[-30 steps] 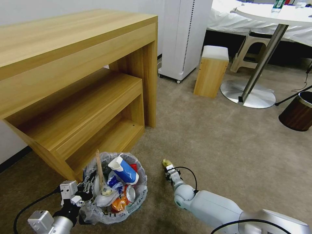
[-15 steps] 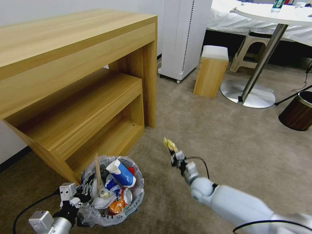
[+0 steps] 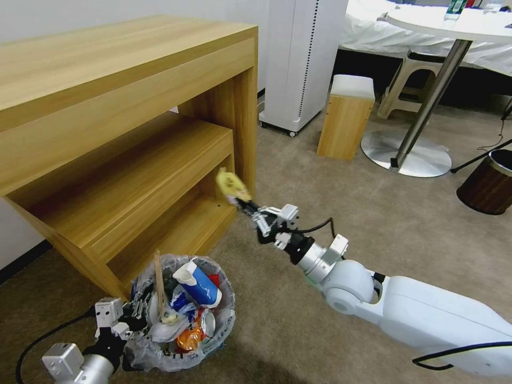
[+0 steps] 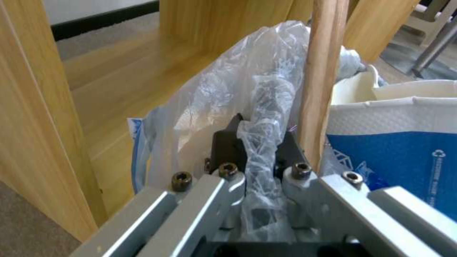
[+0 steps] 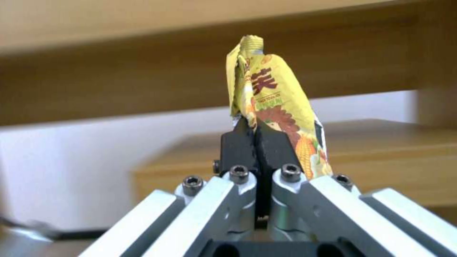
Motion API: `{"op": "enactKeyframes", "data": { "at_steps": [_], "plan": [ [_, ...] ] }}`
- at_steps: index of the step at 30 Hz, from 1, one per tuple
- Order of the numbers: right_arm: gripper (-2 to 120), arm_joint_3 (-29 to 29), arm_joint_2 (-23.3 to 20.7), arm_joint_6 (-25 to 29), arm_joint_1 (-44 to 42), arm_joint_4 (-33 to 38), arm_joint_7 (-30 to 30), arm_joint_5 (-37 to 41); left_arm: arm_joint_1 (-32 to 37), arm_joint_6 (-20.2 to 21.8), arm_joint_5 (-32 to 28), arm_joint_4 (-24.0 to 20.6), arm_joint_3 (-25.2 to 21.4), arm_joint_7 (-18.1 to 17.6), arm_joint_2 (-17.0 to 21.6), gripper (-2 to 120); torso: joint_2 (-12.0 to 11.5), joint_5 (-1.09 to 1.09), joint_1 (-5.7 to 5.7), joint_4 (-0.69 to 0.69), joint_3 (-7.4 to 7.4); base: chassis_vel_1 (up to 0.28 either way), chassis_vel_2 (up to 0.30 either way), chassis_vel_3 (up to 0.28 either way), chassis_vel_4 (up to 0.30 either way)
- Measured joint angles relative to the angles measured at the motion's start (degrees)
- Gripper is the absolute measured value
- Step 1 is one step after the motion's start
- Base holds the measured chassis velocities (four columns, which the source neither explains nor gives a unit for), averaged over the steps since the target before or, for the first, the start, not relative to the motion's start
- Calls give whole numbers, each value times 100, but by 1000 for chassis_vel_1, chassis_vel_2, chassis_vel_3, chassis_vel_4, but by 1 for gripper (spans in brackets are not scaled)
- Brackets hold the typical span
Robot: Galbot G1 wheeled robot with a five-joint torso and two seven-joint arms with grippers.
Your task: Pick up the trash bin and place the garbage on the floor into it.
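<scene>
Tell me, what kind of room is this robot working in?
Probably a hotel room or bedroom: a bed with white bedding at the back, a wooden desk, a round pedestal table and beige carpet.

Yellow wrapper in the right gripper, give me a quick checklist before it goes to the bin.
1. Right gripper shut on the yellow wrapper: ok.
2. Wrapper lifted off the floor: ok.
3. Left gripper pinching the bag at the bin rim: ok.
4. Wrapper over the bin: not ok, it hangs by the wooden shelf, beyond the bin.
5. Room in the bin: cannot tell; litter reaches the rim and a stick juts out.
</scene>
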Motion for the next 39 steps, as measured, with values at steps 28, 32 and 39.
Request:
{"op": "enactKeyframes", "data": {
  "at_steps": [28,32,39],
  "plan": [
    [0,-1811,628,166,-128,-445,-55,306,-34,94,-99,-257,-60,-85,-92,4,0,-2,0,-2,0,0,0,0,0],
    [0,-1928,728,156,-126,-604,-13,237,-33,94,-118,-269,-80,-87,-88,4,0,-2,0,-1,0,0,0,0,0],
    [0,-2046,784,162,-161,-887,151,9,-33,94,-158,-286,-87,-101,-76,4,0,-2,0,-1,0,0,0,0,0]
  ]
}}
